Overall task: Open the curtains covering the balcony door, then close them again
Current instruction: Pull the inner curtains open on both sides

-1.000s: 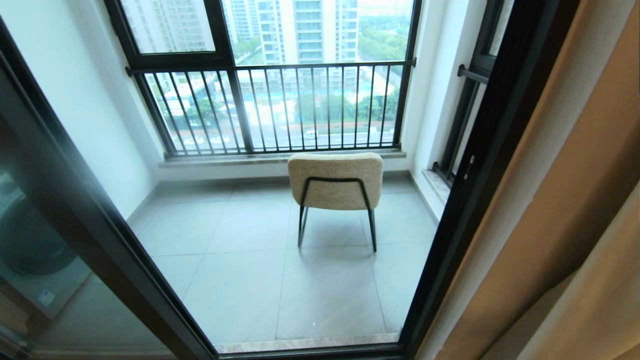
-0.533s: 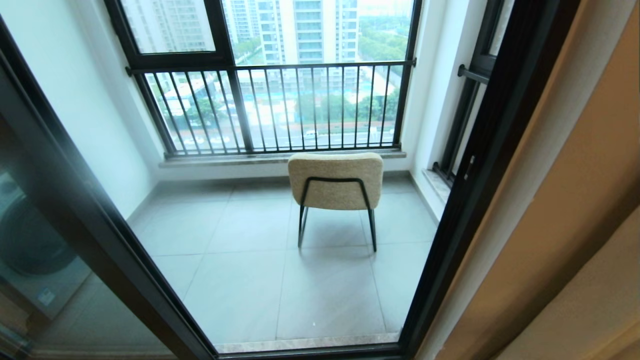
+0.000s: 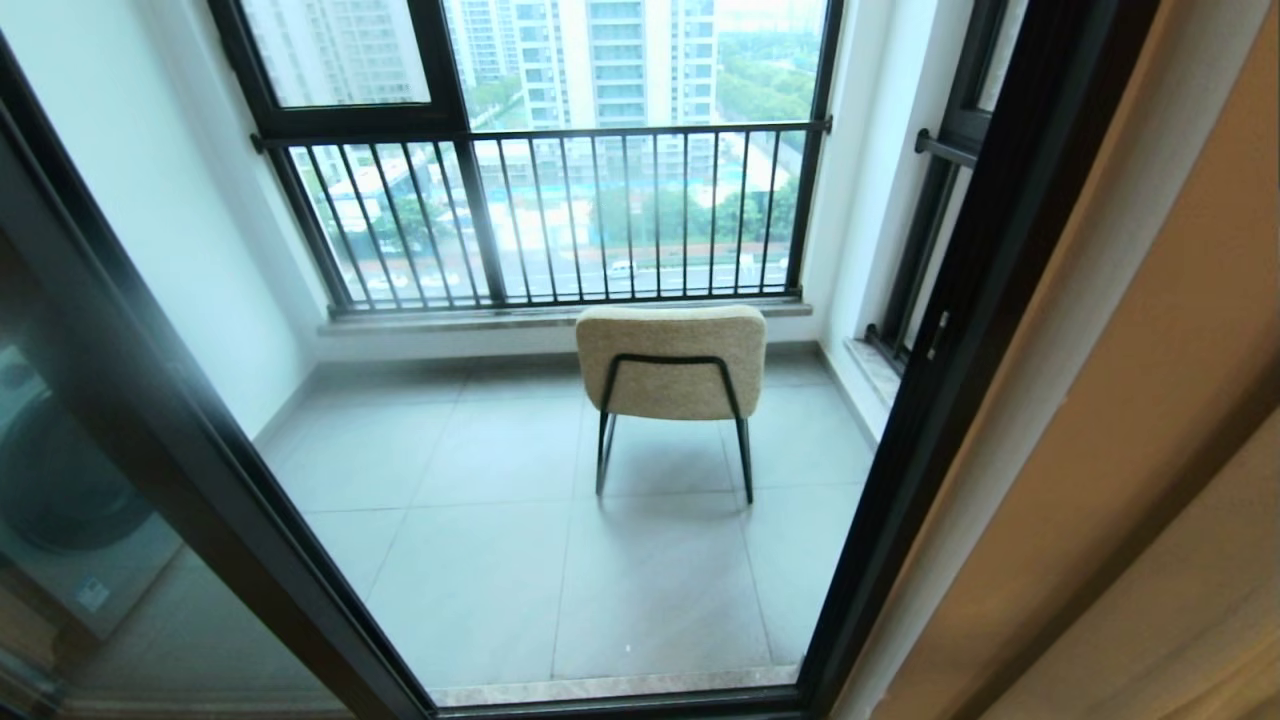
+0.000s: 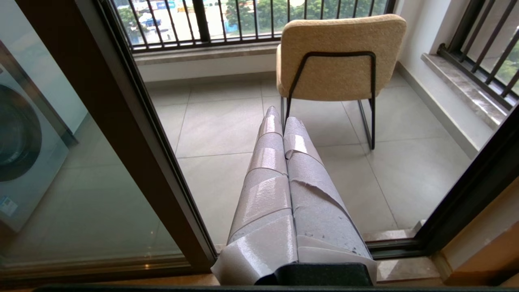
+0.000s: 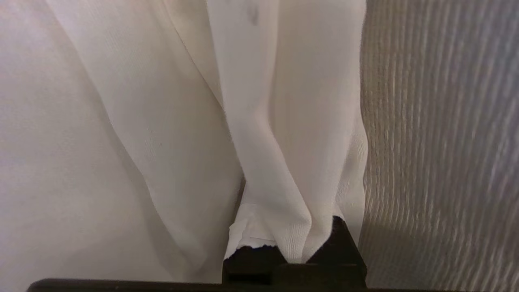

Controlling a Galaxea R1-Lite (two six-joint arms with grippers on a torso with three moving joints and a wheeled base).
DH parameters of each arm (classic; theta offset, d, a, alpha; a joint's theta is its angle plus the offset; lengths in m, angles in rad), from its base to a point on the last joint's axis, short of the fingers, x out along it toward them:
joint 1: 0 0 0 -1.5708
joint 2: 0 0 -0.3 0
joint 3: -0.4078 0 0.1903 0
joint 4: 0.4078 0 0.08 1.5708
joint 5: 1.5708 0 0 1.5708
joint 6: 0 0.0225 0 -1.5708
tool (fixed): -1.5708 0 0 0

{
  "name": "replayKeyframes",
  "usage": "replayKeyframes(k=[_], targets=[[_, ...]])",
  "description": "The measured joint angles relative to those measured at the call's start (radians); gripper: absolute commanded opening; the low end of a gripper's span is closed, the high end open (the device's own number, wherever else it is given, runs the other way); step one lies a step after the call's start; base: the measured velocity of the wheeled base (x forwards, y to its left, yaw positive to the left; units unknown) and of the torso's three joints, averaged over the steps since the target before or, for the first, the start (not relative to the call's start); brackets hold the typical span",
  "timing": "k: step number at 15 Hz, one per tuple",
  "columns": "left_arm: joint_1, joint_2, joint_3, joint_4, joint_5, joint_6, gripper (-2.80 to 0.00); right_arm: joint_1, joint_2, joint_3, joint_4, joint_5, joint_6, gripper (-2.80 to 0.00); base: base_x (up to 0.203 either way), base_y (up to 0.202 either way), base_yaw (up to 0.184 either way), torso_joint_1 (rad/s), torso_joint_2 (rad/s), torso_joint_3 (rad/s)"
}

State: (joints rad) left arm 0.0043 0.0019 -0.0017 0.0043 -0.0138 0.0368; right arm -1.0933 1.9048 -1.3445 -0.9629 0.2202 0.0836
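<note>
Curtains (image 5: 279,134): sheer white folds pinched in the right end effector (image 5: 290,251), jaws clamped on the fabric, apparently to drag it along; ribbed tan drape (image 5: 438,142) just beside. Left end effector (image 4: 284,121): padded fingers pressed together, empty, idle. Beyond it: balcony door (image 4: 134,134) uncovered; farther, beige chair (image 4: 340,56), then railing window (image 3: 560,215).

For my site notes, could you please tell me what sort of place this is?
Probably a high-rise flat's enclosed balcony: a grey tiled floor, a black-barred railing window overlooking tower blocks, and a beige upholstered chair.
</note>
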Motion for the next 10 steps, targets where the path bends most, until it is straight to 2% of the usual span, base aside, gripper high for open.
replayKeyframes(k=[6, 10], targets=[[0.000, 0.000, 0.000, 0.000, 0.000, 0.000, -2.80, 0.054, -0.170, 0.155, -0.022, 0.341, 0.024, -2.80, 0.000, 0.000, 0.000, 0.000, 0.00, 0.000], [0.000, 0.000, 0.000, 0.000, 0.000, 0.000, -2.80, 0.102, -0.343, 0.320, -0.009, 0.645, 0.075, -2.80, 0.000, 0.000, 0.000, 0.000, 0.00, 0.000]])
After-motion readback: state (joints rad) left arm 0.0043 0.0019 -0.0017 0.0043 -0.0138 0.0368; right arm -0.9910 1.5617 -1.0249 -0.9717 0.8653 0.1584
